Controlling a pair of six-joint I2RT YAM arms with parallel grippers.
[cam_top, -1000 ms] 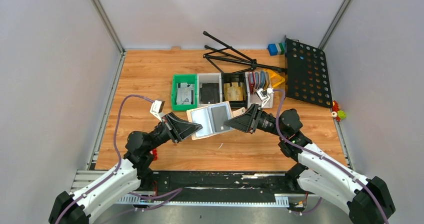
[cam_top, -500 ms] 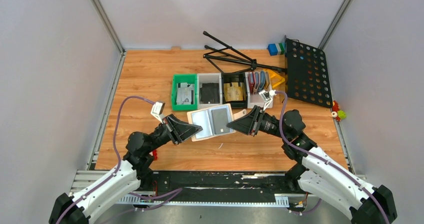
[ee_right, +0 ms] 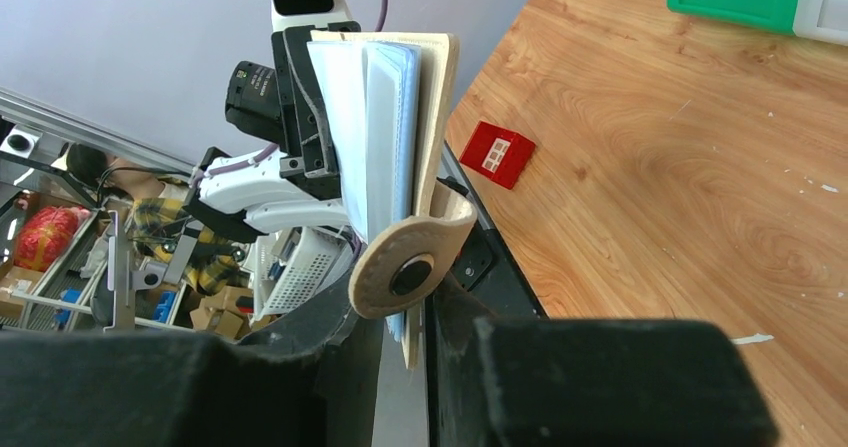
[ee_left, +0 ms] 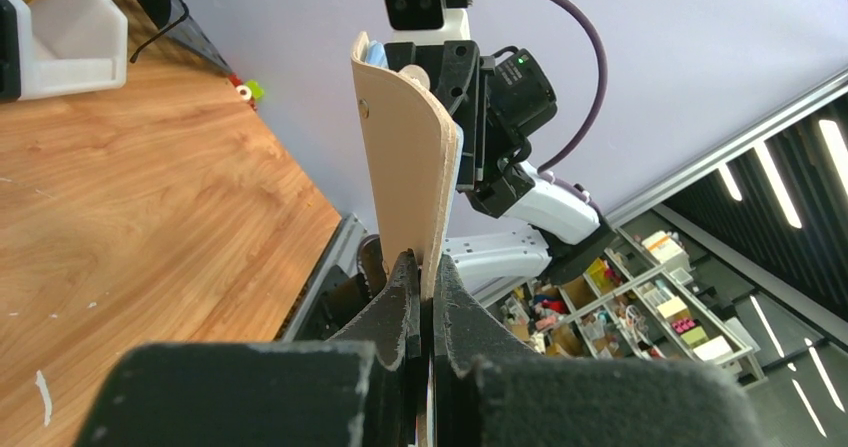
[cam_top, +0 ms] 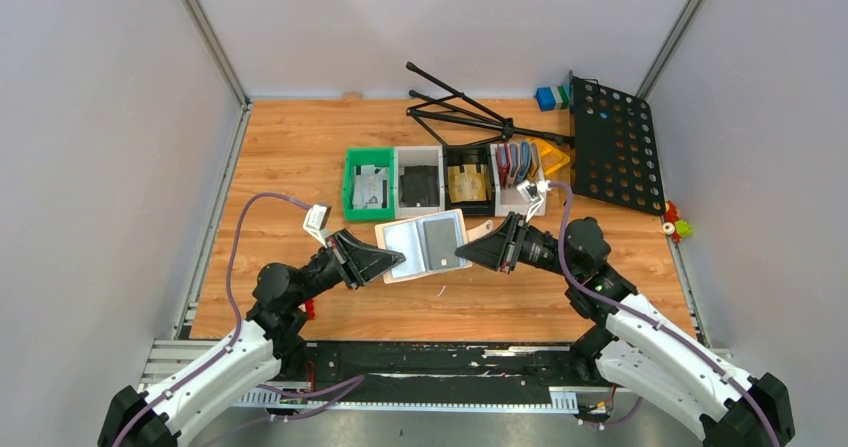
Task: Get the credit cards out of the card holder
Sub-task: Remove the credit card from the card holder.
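Pale card holder [cam_top: 421, 246] gripped by left pincer [ee_left: 425, 270], right pincer [ee_right: 407, 319].

Wood-grain table [cam_top: 300, 157] between plain grey walls [cam_top: 100, 117]

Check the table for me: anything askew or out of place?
The black music stand lies toppled flat at the table's far right. A small red square sits loose by the near edge. The card holder, pinched between left gripper and right gripper, looks fine.
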